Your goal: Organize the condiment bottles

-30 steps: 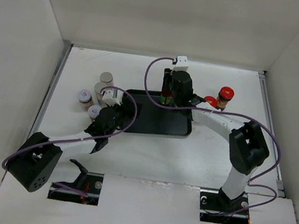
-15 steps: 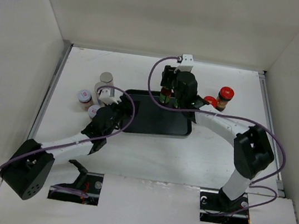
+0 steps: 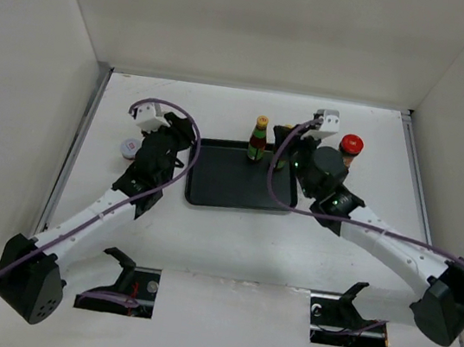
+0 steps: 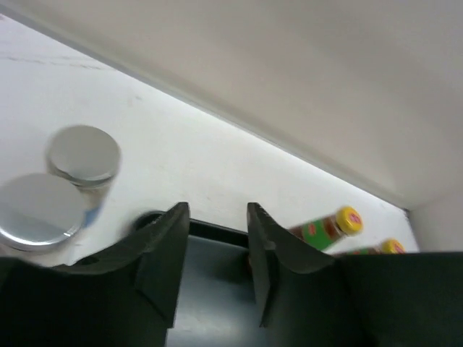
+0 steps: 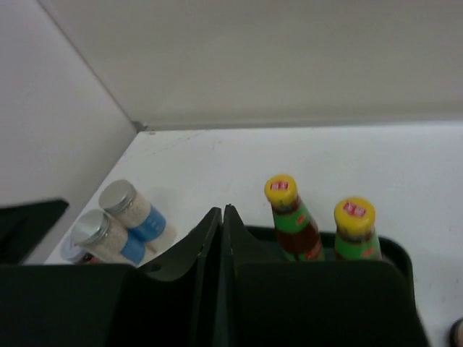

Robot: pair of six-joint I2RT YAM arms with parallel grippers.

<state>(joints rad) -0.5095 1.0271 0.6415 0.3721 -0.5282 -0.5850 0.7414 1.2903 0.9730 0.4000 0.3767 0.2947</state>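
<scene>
Two slim yellow-capped bottles (image 3: 258,138) (image 5: 289,217) stand side by side at the far edge of the black tray (image 3: 229,192); the second one (image 5: 356,228) is partly hidden in the top view. My right gripper (image 5: 221,213) is shut and empty, just right of them (image 3: 298,153). My left gripper (image 4: 217,217) is open and empty above the tray's left far corner (image 3: 184,134). Two silver-lidded shakers (image 4: 83,154) (image 5: 134,208) stand left of the tray, under my left arm in the top view. A red-lidded jar (image 3: 350,147) stands right of the tray. A white-lidded jar (image 3: 130,150) sits far left.
The enclosure's back wall (image 3: 262,30) rises close behind the tray and the side walls close in the table on the left and right. Purple cables (image 3: 277,176) loop over both arms. The second red-lidded jar and the second white-lidded jar are hidden.
My right gripper has let go of a yellow-capped bottle on the tray's far edge and pulled back to the right. My left gripper has moved farther away, over the shakers.
</scene>
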